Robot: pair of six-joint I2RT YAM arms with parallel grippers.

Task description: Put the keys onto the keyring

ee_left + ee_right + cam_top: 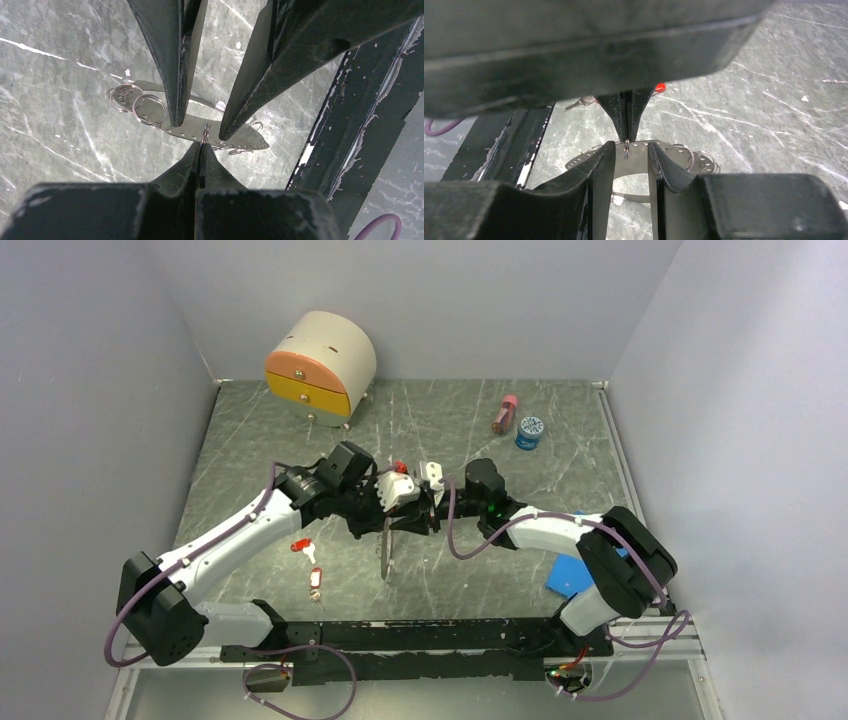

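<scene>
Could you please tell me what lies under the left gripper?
The left gripper pinches a small ring of the keyring; below, its perforated band and two more rings show. Its fingers hide part of the band.

L arm point(230, 540) stretches up-right from its base and R arm point(560, 530) stretches left. Both are bent at the elbow, and the wrists meet mid-workspace w/ tips facing each other. L gripper point(202, 150) has its jaws pressed tight together, no gap. R gripper point(631, 149) has its fingers point(599, 165) apart w/ a clear gap, tips flanking L's closed tips, just beside them.
</scene>
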